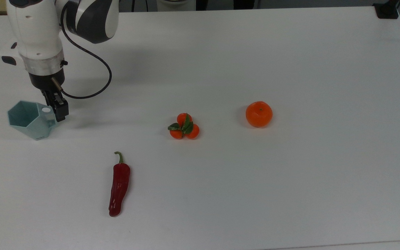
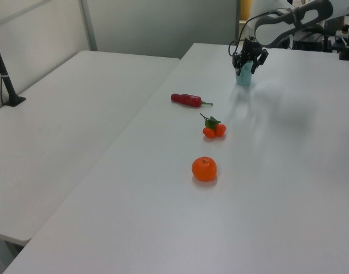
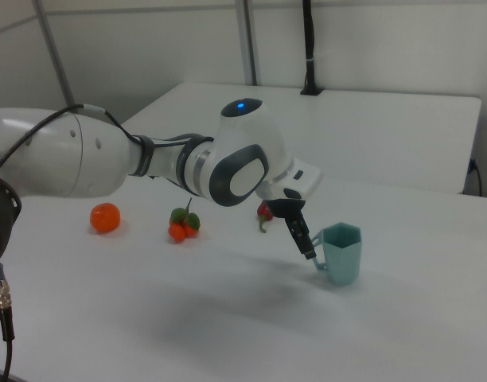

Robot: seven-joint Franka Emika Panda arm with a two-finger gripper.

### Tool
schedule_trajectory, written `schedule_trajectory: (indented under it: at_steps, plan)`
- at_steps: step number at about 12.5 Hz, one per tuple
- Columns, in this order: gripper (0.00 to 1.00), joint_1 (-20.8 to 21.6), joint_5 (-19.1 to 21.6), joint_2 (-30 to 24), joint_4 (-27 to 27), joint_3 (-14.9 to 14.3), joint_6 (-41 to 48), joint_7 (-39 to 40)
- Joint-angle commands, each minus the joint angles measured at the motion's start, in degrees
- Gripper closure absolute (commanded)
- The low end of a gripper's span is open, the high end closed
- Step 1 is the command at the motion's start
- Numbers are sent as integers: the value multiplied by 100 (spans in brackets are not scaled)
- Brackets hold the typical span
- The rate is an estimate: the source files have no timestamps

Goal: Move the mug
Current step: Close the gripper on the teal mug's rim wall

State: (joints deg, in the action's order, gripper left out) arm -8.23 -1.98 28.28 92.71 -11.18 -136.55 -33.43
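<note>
End effector (image 2: 246,59) hides part of the mug (image 2: 243,76).

mug (image 1: 30,119): 1 | big orange (image 1: 259,114): 1 | bunch of little oranges with leaves (image 1: 184,126): 1, 3 little oranges in it | red pepper (image 1: 118,185): 1 | robot arm (image 1: 38,38): 1 | white tables (image 2: 60,120): 2
</note>
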Motion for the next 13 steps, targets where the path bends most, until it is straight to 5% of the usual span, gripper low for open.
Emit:
schedule_trajectory:
  at_steps: [1,4,13]
  plan:
    - [36,-12,-145,133,-78,-77,-126,20]
    - [44,-21,-321,186,-78,-77,-223,12]
    - [44,-118,-479,450,-95,-51,-398,-6]
